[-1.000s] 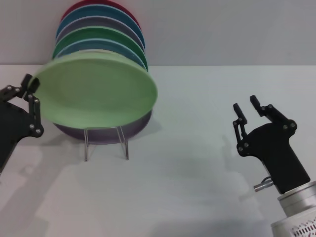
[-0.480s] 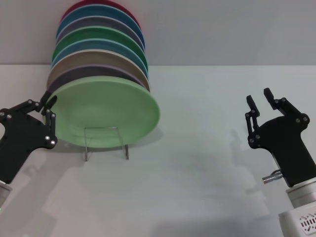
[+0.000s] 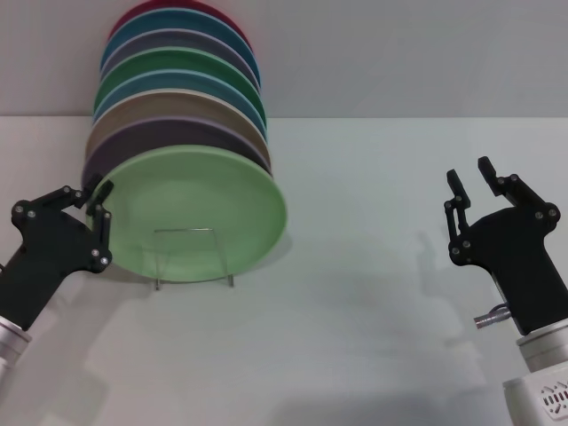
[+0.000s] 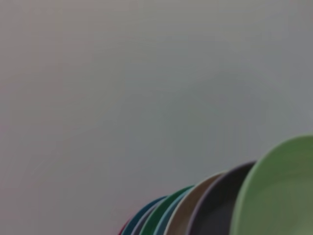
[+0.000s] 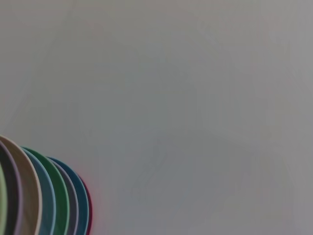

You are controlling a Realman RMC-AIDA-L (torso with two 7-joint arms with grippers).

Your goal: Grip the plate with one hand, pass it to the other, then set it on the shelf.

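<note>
The pale mint-green plate (image 3: 191, 213) stands nearly upright at the front of the row of plates on the wire shelf (image 3: 193, 257), whose square front loop shows before its lower edge. My left gripper (image 3: 98, 197) is at the plate's left rim, with its fingers closed on the rim. The plate also shows in the left wrist view (image 4: 281, 196), in front of the other plates. My right gripper (image 3: 470, 177) is open and empty, held above the table far to the right of the shelf.
Behind the mint plate stand several more plates (image 3: 177, 89) in the same rack: dark purple, tan, blue, darker green, lavender, teal and red. Their rims show in the right wrist view (image 5: 44, 196). The white table (image 3: 355, 337) stretches in front and to the right.
My left gripper has lowered the mint plate from a tilted hold above the rack into a near-upright stand at its front. My right gripper has drawn back to the right.
</note>
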